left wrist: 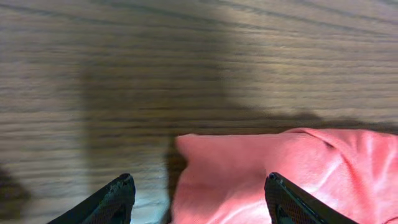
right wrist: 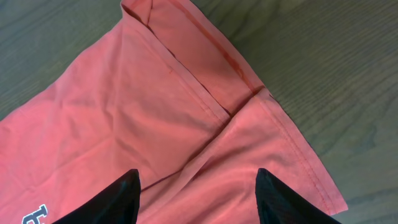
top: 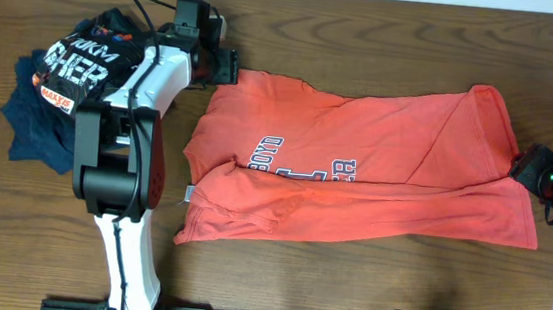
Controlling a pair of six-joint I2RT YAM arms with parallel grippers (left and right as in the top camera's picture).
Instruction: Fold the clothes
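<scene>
The coral-red T-shirt (top: 355, 172) lies across the middle of the table, partly folded over, with part of its dark-and-white print showing. My left gripper (top: 226, 67) is open at the shirt's far-left corner; in the left wrist view (left wrist: 198, 199) its fingers straddle a red fabric corner (left wrist: 273, 168) without holding it. My right gripper (top: 528, 169) is open at the shirt's right edge; in the right wrist view (right wrist: 198, 199) its fingers hover over the hem folds (right wrist: 205, 112).
A black garment with white lettering (top: 82, 63) lies on a navy blue garment (top: 39, 119) at the far left of the wooden table (top: 345, 292). The left arm's body (top: 120, 161) stands between that pile and the shirt.
</scene>
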